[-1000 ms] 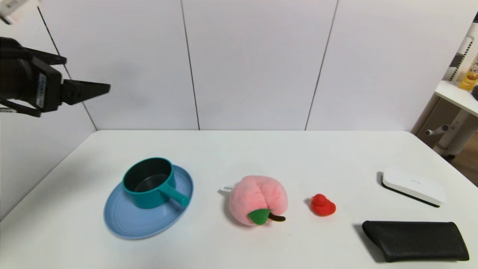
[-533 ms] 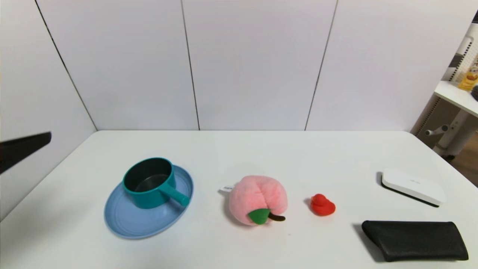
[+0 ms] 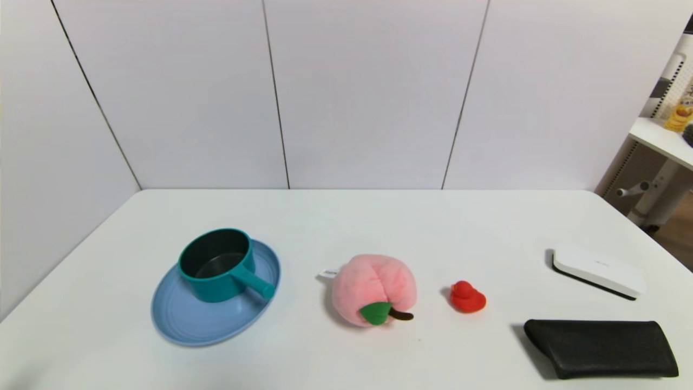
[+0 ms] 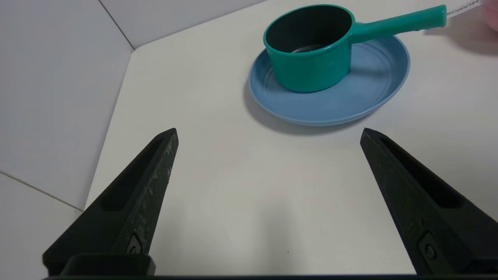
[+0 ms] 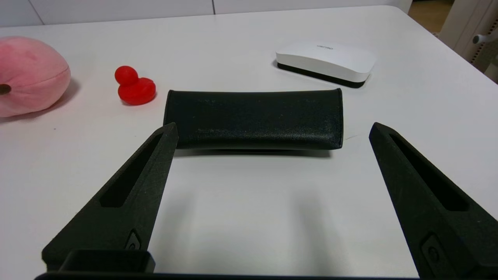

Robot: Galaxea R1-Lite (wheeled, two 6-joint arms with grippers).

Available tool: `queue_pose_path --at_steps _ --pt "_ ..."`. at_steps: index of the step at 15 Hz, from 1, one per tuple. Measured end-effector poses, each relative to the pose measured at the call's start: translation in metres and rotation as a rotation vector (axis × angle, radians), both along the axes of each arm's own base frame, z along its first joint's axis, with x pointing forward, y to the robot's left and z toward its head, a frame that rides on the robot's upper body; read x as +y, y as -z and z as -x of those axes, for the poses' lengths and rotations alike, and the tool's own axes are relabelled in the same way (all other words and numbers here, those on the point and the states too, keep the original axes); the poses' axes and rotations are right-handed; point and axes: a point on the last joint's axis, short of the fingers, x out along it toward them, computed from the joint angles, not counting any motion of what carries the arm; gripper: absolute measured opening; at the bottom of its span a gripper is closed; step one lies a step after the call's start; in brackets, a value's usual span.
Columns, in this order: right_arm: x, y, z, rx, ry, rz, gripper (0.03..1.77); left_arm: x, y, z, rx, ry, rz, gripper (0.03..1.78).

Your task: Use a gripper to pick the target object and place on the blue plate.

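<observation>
There's open bench (image 3: pixel 346 222) behind the peach (image 3: pixel 373 290) and the duck (image 3: pixel 467 297), and a clear lane runs between peach and plate (image 3: pixel 200 325)! Over the plate, the pan (image 3: pixel 216 271) blocks the way down, its handle reaching across towards the peach side, and on the right the black case (image 3: pixel 601 349) and white box (image 3: pixel 598 271) crowd the surface, a narrow gap between them.

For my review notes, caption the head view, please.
Teal saucepan resting on the blue plate, left of a pink plush peach.
</observation>
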Motion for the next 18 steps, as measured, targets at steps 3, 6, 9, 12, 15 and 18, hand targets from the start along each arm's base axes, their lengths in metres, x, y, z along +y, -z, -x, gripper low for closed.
queue_pose_path --at_steps 3,6,9,12,15,18 --pt "0.0 0.0 0.0 0.0 0.0 0.0 1.7 0.0 0.04 0.008 -0.021 -0.032 0.034 1.69" --pt "0.0 0.0 0.0 0.0 0.0 -0.001 1.7 0.0 0.064 0.013 -0.043 -0.049 0.104 1.69" --pt "0.0 0.0 0.0 0.0 0.0 0.0 1.7 0.0 0.068 0.014 -0.059 -0.065 0.199 1.69" --pt "0.0 0.0 0.0 0.0 0.001 0.0 1.7 0.001 0.068 0.015 -0.071 -0.1 0.261 1.69" --pt "0.0 0.0 0.0 0.0 0.0 0.0 1.7 0.001 0.069 0.015 -0.072 -0.101 0.262 1.69" --pt "0.0 0.0 0.0 0.0 0.0 -0.001 1.7 0.001 0.069 0.015 -0.072 -0.1 0.261 1.69"
